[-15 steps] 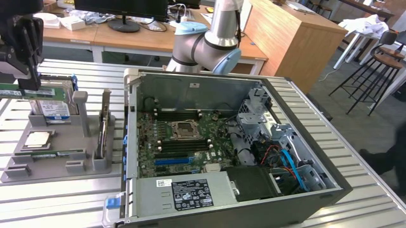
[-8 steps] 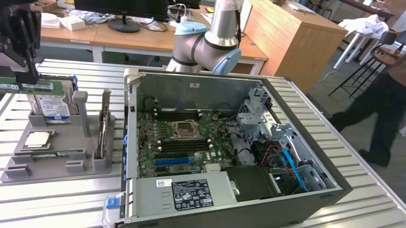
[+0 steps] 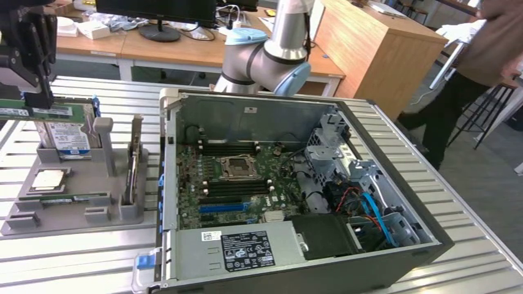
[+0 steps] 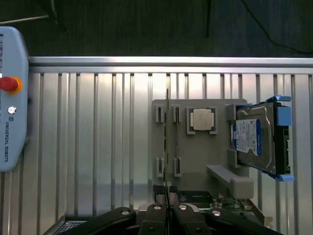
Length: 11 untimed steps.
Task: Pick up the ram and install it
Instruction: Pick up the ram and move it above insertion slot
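Observation:
My black gripper point(image 3: 37, 101) hangs at the exterior view's far left, above the grey parts holder point(image 3: 98, 184), and is shut on the ram point(image 3: 59, 114). The ram is a slim green stick held level in front of the hard drive point(image 3: 70, 139). In the wrist view the gripper point(image 4: 167, 208) grips the ram point(image 4: 167, 147) edge-on, so it shows as a thin dark line over the holder point(image 4: 215, 156). The open computer case point(image 3: 425, 233) lies to the exterior view's right, with black memory slots point(image 3: 233, 148) on either side of the processor socket point(image 3: 237, 165).
On the holder are a twin green stick point(image 3: 70, 197), a loose processor chip point(image 3: 49, 179) and an upright brownish card point(image 3: 135, 156). A teach pendant point(image 4: 10, 98) lies on the slatted metal table point(image 4: 98, 147). The arm's base point(image 3: 270, 55) rises behind the case. A person point(image 3: 482, 67) stands at the far right.

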Tool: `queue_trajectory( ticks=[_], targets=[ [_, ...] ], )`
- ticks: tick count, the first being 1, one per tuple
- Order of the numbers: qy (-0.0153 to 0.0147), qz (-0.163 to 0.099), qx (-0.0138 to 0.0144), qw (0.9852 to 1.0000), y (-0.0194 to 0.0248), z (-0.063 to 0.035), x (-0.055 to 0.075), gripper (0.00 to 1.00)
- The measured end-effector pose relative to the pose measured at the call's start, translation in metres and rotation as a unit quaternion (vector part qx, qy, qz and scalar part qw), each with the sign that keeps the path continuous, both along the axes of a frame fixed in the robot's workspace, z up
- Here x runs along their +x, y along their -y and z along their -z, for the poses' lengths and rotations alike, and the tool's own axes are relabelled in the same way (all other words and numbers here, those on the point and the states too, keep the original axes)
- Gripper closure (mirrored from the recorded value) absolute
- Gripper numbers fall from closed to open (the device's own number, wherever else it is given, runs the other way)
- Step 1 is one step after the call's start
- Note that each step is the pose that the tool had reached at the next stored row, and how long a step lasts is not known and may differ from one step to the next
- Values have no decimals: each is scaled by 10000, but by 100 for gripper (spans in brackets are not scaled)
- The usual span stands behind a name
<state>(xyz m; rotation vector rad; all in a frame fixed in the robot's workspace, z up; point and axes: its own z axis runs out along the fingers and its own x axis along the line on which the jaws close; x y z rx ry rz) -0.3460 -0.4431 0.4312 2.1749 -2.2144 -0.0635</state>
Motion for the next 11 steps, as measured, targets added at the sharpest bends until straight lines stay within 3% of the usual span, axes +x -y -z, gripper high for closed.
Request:
queue_trajectory(
  ticks=[11],
  targets=[
    [-10, -10, 0, 10000, 0, 1, 240, 89]
  ],
)
